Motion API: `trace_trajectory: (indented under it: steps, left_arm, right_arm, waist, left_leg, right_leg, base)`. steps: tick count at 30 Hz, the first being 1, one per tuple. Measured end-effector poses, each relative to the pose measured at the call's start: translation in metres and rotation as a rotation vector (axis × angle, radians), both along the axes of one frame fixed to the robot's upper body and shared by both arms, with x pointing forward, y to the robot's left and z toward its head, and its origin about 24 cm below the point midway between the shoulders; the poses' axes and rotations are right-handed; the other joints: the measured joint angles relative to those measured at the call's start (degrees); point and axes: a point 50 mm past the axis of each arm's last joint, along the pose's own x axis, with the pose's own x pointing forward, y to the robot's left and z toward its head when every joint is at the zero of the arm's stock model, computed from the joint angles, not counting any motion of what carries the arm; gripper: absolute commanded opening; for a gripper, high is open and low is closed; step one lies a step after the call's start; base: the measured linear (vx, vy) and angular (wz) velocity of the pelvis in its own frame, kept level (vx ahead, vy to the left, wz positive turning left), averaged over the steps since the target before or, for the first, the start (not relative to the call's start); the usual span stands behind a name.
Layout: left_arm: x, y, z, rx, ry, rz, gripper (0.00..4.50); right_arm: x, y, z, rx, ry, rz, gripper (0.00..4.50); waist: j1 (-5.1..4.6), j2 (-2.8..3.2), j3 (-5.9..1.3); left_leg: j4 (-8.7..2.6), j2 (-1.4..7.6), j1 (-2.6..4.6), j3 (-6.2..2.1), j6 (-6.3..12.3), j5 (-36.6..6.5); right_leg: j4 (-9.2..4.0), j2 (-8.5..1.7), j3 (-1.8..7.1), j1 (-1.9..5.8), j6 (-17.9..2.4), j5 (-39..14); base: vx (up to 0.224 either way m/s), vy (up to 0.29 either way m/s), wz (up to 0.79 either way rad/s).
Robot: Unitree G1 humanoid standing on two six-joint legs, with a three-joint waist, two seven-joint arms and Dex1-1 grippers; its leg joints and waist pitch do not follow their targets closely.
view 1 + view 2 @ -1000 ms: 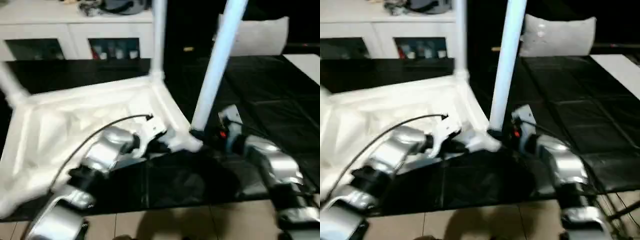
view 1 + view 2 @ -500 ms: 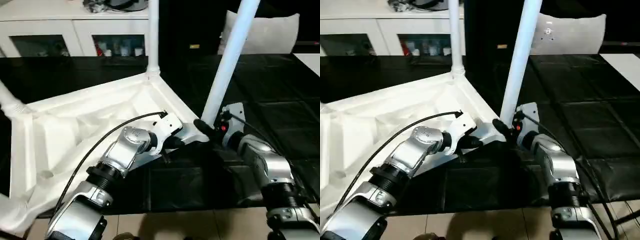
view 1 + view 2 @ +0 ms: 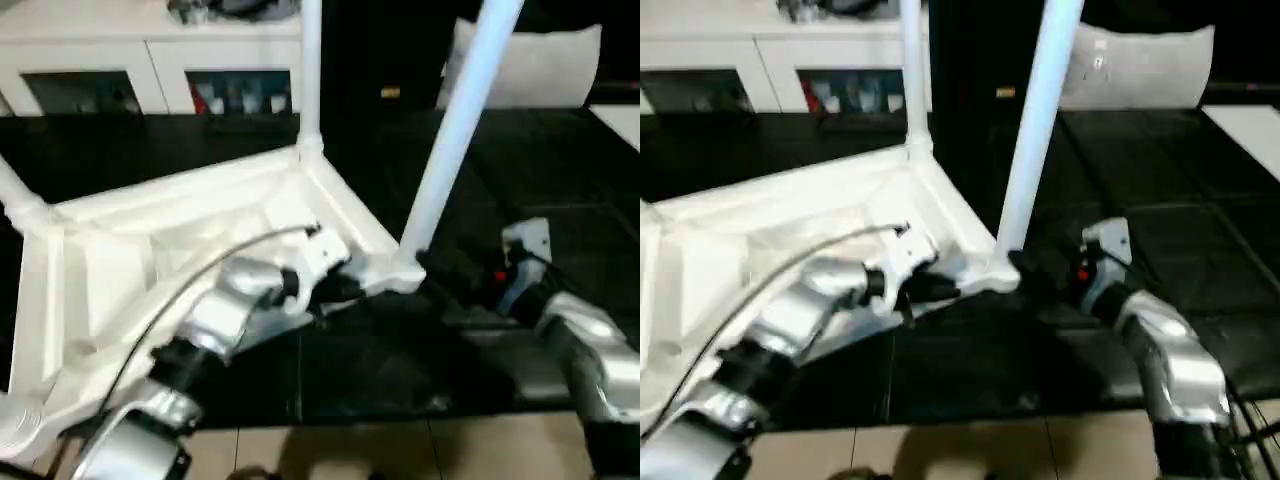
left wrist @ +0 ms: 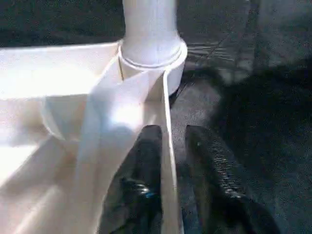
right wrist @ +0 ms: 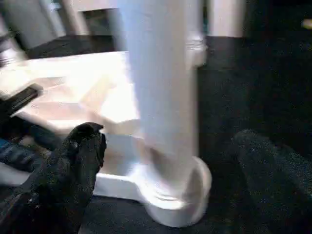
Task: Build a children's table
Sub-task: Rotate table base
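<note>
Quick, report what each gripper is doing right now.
Left gripper: opening to let go of the table top's side wall, one finger on each side.
Right gripper: open, fingers either side of the leg, not gripping it.

The white plastic table top (image 3: 150, 260) lies upside down across the left and centre of the head view, its ribbed underside facing up and its raised rim framing shallow compartments; a long white leg (image 3: 460, 130) rises from the round socket (image 3: 405, 275) at the near right corner, leaning toward the upper right; a second leg (image 3: 310, 70) stands upright in the far corner socket at upper centre; a third leg (image 3: 18, 195) slants off the left edge.
</note>
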Motion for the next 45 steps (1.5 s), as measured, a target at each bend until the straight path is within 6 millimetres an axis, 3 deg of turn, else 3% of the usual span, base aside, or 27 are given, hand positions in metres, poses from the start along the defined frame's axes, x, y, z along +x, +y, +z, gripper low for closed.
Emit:
trace_trajectory:
  steps: [7, 13, 19, 20, 29, 35, 45]
  left_arm:
    - [-0.013, 0.030, 0.005, 0.071, 0.002, 0.051, 1.77]
    - [-0.027, 0.064, 0.017, 0.148, 0.009, 0.105, 2.22]
    - [-0.044, 0.076, 0.010, 0.197, 0.096, 0.109, 2.63]
    - [-0.045, 0.076, 0.010, 0.198, 0.103, 0.110, 2.86]
    - [-0.042, 0.083, 0.001, 0.295, 0.081, 0.184, 3.35]
    - [-0.038, 0.087, -0.006, 0.333, 0.050, 0.189, 3.35]
    - [-0.029, 0.089, -0.008, 0.366, -0.053, 0.185, 3.35]
  right_arm:
    - [-0.016, 0.025, 0.000, 0.024, 0.050, 0.204, 4.50]
    - [-0.011, 0.042, 0.009, 0.028, 0.028, 0.273, 4.50]
    - [0.018, 0.069, 0.006, 0.003, -0.002, 0.186, 4.50]
    - [0.021, 0.075, 0.005, -0.003, -0.005, 0.177, 4.50]
    - [0.052, 0.110, -0.006, 0.007, 0.036, -0.033, 4.50]
    - [0.067, 0.103, -0.011, 0.061, 0.091, -0.214, 4.50]
    - [0.083, 0.052, -0.018, 0.131, 0.116, -0.498, 4.50]
  waist:
    - [-0.25, 0.10, 0.04]
    - [-0.23, 0.15, 0.01]
    - [-0.28, 0.25, 0.06]
    - [-0.17, 0.31, 0.10]
    - [-0.41, 0.58, 0.25]
    - [-0.11, 0.72, 0.33]
    - [0.12, 0.76, 0.35]
  left_leg:
    - [0.07, 0.00, 0.08, -0.02, -0.03, 0.0]
    - [0.07, 0.00, 0.15, -0.02, -0.03, 0.0]
    - [0.07, -0.01, 0.13, -0.04, -0.06, 0.0]
    - [0.07, -0.01, 0.09, -0.04, -0.07, 0.0]
    - [0.06, -0.01, 0.11, -0.07, -0.17, 0.1]
    - [0.11, -0.06, 0.10, -0.07, -0.18, 0.1]
    - [0.14, -0.07, 0.09, -0.07, -0.19, 0.1]
  right_leg:
    - [0.00, 0.00, 0.00, 0.08, 0.0, 0.0]
    - [-0.01, 0.00, 0.02, 0.14, 0.0, 0.0]
    - [0.04, 0.00, 0.03, 0.10, 0.0, 0.0]
    - [0.04, 0.00, 0.03, 0.09, 0.0, 0.0]
    - [0.13, 0.03, 0.06, 0.07, -0.1, 0.1]
    - [0.11, 0.03, 0.16, 0.13, -0.1, 0.1]
    - [0.18, 0.02, 0.19, 0.20, -0.2, 0.2]
  base:
    - [0.000, 0.000, 0.00]
    - [0.000, 0.000, 0.00]
    - [0.000, 0.000, 0.00]
    - [0.000, 0.000, 0.00]
    - [0.000, 0.000, 0.00]
    - [0.000, 0.000, 0.00]
    - [0.000, 0.000, 0.00]
